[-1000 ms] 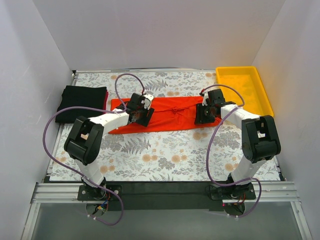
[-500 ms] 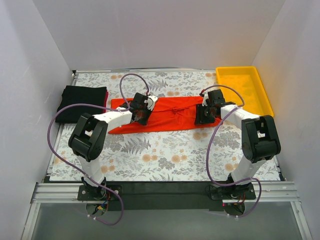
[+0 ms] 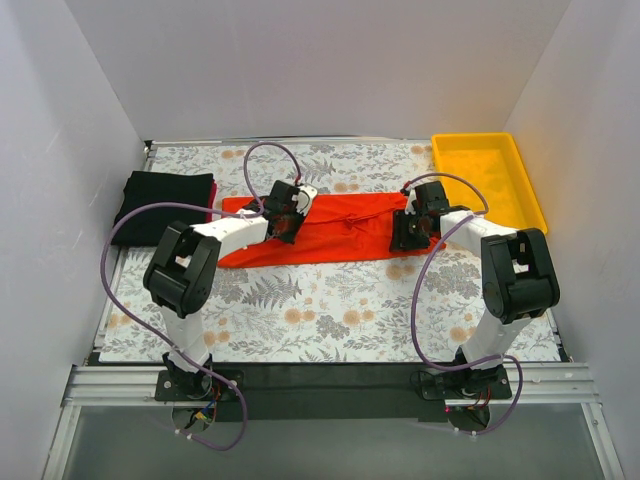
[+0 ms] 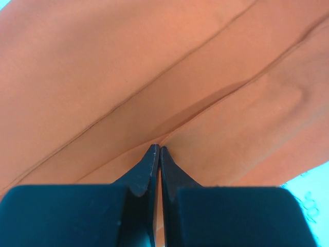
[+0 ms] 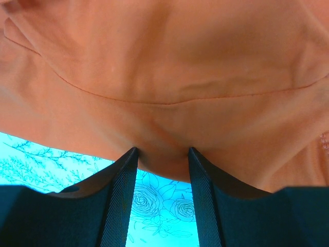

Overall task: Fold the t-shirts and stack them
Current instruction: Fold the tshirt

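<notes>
The orange-red t-shirt [image 3: 340, 228] lies folded into a long strip across the middle of the flowered table. My left gripper [image 3: 287, 212] is down on its left part. In the left wrist view that gripper [image 4: 157, 148] is shut, with a crease of the orange cloth [image 4: 169, 67] pinched at its tips. My right gripper [image 3: 410, 235] sits at the strip's right end. It [image 5: 163, 150] stands open, both tips touching the near edge of the orange cloth [image 5: 169, 67]. A folded black t-shirt [image 3: 163, 205] lies at the far left, with a dark red one [image 3: 212, 203] showing along its right edge.
A yellow plastic tray [image 3: 482, 139] stands at the back right corner. White walls close in the table on three sides. Purple cables loop above both arms. Bare flowered tabletop [image 3: 340, 305] stretches in front of the shirt.
The left gripper has shut on the orange cloth and shifted slightly right and toward the back. The right arm has stayed where it was.
</notes>
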